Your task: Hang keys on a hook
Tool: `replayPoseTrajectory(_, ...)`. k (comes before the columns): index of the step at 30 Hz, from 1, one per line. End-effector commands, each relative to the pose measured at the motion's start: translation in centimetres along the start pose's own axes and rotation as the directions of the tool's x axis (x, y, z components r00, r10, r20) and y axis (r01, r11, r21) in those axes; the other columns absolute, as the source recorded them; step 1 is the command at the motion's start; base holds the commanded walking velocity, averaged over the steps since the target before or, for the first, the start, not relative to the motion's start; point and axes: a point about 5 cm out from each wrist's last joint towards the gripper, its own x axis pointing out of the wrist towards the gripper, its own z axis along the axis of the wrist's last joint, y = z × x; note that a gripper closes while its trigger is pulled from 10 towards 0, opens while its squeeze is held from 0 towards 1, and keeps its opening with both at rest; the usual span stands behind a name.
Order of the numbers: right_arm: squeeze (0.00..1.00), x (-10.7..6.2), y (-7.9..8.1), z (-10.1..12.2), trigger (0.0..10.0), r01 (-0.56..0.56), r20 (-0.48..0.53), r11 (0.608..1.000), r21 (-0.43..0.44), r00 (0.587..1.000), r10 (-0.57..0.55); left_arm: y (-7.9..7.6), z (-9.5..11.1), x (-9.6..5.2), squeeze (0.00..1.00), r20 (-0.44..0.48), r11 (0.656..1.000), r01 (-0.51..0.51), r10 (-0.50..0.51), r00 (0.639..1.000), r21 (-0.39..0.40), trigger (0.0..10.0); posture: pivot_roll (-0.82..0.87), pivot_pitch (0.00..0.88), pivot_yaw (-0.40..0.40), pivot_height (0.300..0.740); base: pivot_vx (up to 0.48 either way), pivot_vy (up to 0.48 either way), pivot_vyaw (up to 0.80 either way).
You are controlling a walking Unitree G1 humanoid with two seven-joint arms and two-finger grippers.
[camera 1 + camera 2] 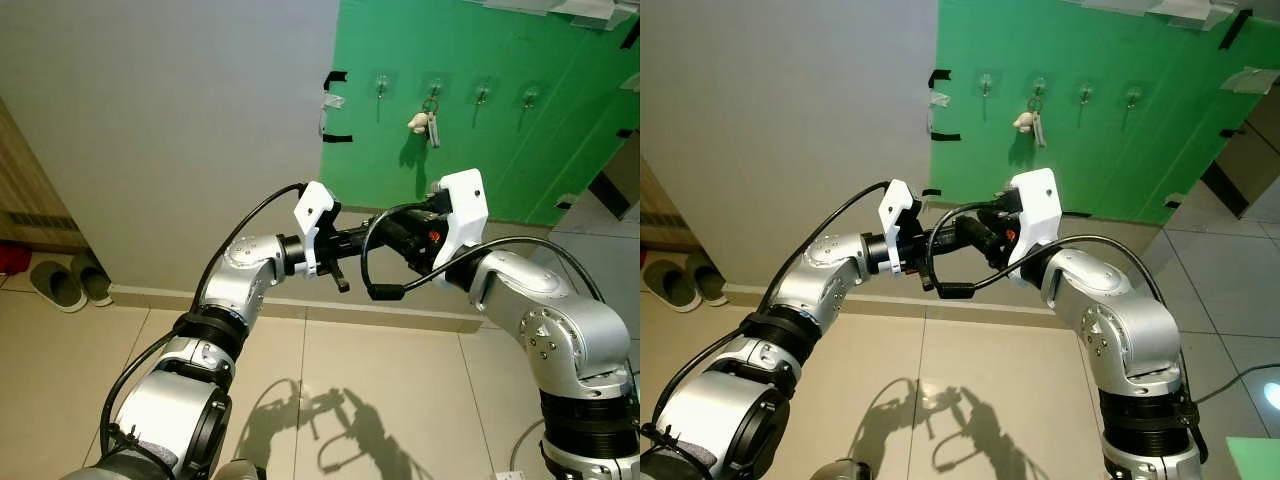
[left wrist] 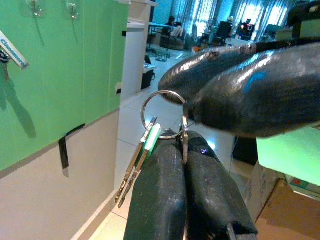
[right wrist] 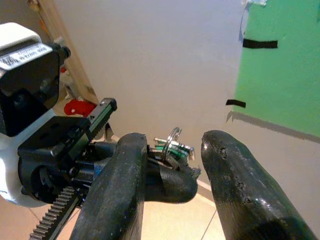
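Left gripper (image 2: 182, 165) clamps the keys (image 2: 145, 155), shown at the wrist; right gripper (image 3: 172, 150) spread around them.

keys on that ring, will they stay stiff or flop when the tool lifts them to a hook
Likely floppy: the keys dangle loose from the ring, pinched in the left tool. The thin smooth ring may slip or twist. Probably light, hanging off that pinch.

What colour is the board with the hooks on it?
Bright green; the flat green wall board with its small clear hooks shows best in the left eye view.
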Motion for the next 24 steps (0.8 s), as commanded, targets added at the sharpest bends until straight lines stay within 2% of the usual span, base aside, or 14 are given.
replayPoseTrajectory(1, 0.00, 0.28, -0.08, 0.10, 10.0, 0.016, -0.011, 1.000, -0.011, 1.000, -0.017, -0.09, -0.11, 0.22, 0.00, -0.015, 1.000, 0.005, -0.005, 1.000, 0.007, 0.0, -0.09, 0.000, -0.033, 0.740, 0.000, 0.000, 0.00)
replayPoseTrajectory(9, 0.00, 0.60, 0.16, -0.29, 10.0, 0.024, -0.030, 1.000, -0.008, 0.999, -0.024, -0.10, -0.04, 0.26, 0.00, -0.016, 1.000, 0.009, -0.009, 1.000, 0.009, 0.0, -0.09, 0.000, -0.031, 0.740, 0.000, 0.000, 0.00)
replayPoseTrajectory(10, 0.00, 0.63, 0.15, -0.28, 8.4, 0.026, -0.029, 1.000, -0.007, 0.999, -0.026, -0.09, -0.03, 0.25, 0.00, -0.016, 1.000, 0.009, -0.009, 1.000, 0.009, 0.0, -0.09, 0.000, -0.031, 0.740, 0.000, 0.000, 0.00)
replayPoseTrajectory(11, 0.00, 0.65, 0.15, -0.27, 0.0, 0.029, -0.027, 1.000, -0.006, 0.999, -0.029, -0.08, -0.01, 0.24, 0.00, -0.016, 1.000, 0.009, -0.009, 1.000, 0.010, 0.0, -0.09, 0.000, -0.030, 0.740, 0.000, 0.000, 0.00)
replayPoseTrajectory(24, 0.00, 0.73, 0.25, -0.40, 0.0, 0.031, -0.026, 1.000, -0.001, 0.999, -0.031, -0.11, -0.04, 0.31, 0.00, -0.018, 1.000, 0.013, -0.013, 1.000, 0.009, 0.0, -0.09, 0.000, -0.028, 0.740, 0.000, 0.000, 0.00)
